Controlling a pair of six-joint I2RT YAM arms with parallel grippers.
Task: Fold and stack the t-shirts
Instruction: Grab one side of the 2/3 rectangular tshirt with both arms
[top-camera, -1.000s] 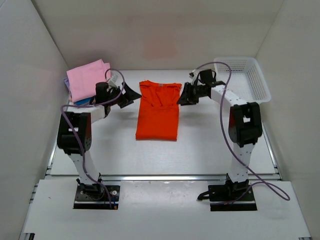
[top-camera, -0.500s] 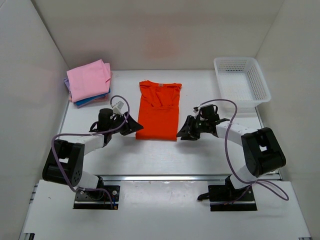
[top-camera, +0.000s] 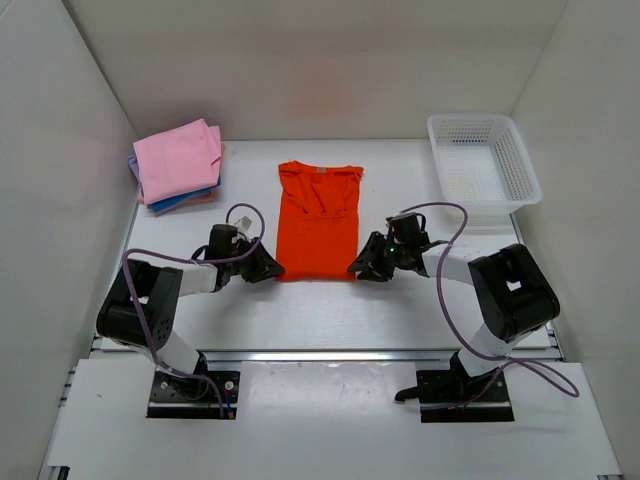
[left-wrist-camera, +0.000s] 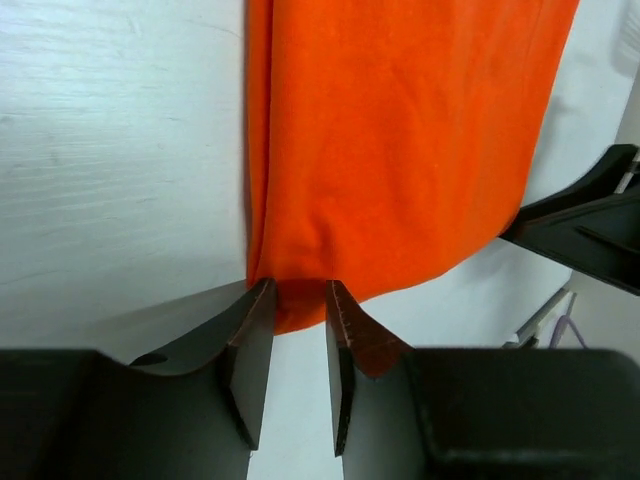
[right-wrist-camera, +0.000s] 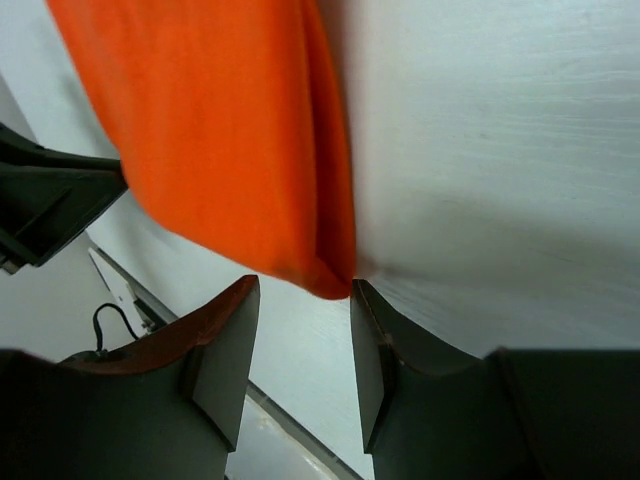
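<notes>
The bright orange cloth t-shirt (top-camera: 317, 220) lay flat at the middle of the white table (top-camera: 400, 310). It was folded into a long strip with the collar toward the far wall.

You had the left gripper (top-camera: 272, 270) low at the strip's near left corner. Its fingers (left-wrist-camera: 250, 340) stood narrowly apart, with the hem corner poking into the gap (not pinched, as far as the left wrist view showed).

Your right gripper (top-camera: 362, 268) sat low at the near right corner. Its jaws were wider apart, and the hem corner lay just at their mouth, closer to one finger (right-wrist-camera: 375, 340) than to the other.

The pink folded cloth square (top-camera: 177, 160) topped a stack at the far left of the table, with blue and purple edges showing under it.

The white plastic mesh basket (top-camera: 487, 170) stood at the far right, well apart from the orange strip.
</notes>
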